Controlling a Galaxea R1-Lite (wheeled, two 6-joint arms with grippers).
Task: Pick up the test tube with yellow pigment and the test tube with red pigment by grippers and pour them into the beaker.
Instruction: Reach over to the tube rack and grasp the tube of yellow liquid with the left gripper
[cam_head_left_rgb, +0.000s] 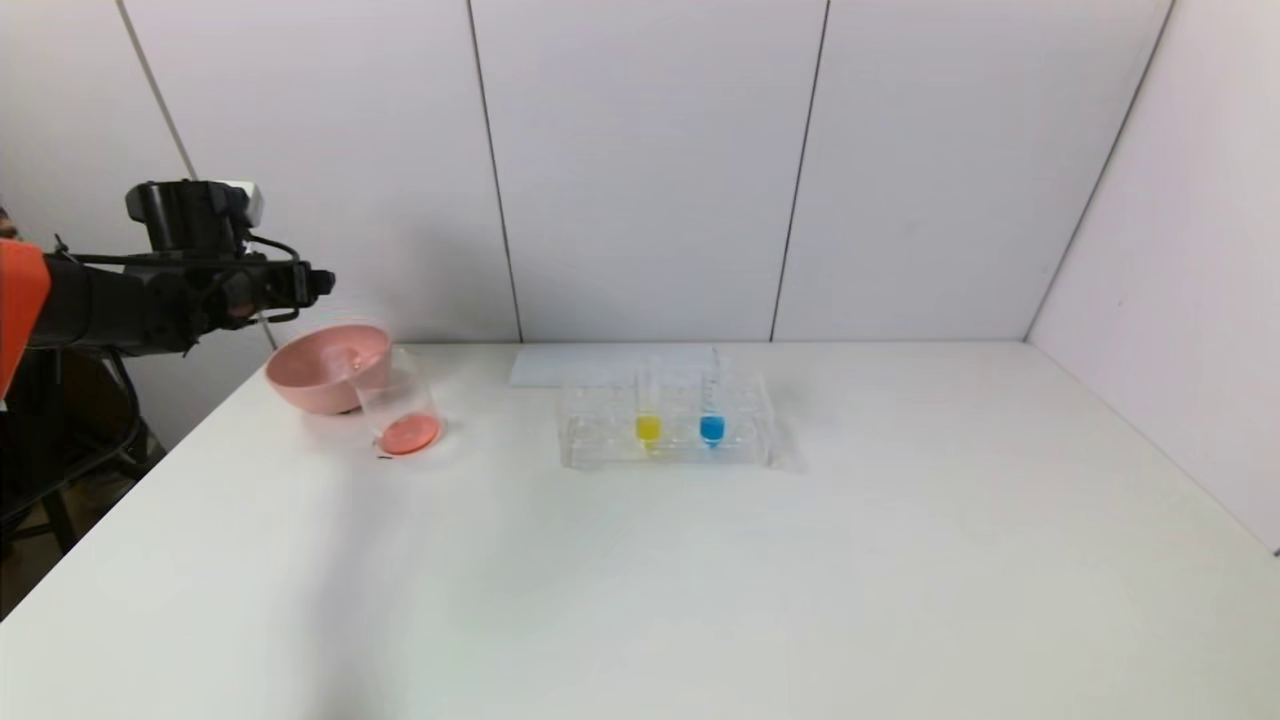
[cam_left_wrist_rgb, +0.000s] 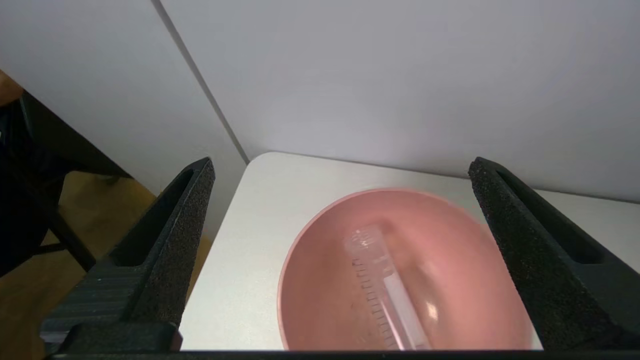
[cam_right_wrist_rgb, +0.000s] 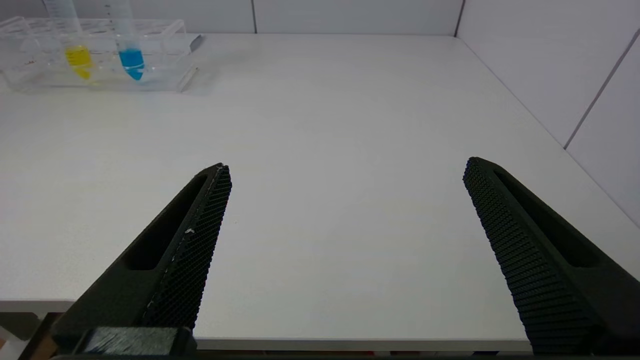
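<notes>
Beaker (cam_head_left_rgb: 400, 405), at 10 o'clock on the counter (cam_head_left_rgb: 640, 560), held red liquid; an emptied tube (cam_left_wrist_rgb: 382, 290) lay in the pink bowl (cam_head_left_rgb: 325, 370) beside it. Yellow tube (cam_head_left_rgb: 648, 415) stood unpoured in the rack (cam_head_left_rgb: 665, 425), 12 o'clock. Left pincer (cam_left_wrist_rgb: 340, 250) spread, empty, above bowl; right pincer (cam_right_wrist_rgb: 345, 240) spread, idle.

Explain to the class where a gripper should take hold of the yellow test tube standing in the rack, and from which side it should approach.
Probably grip the test tube with yellow pigment on its bare upper stretch, above the clear rack. It stands upright with only that part free, so come from the front, jaws level. Keep clear of the blue tube beside it. The right gripper, open, seems better placed.
</notes>
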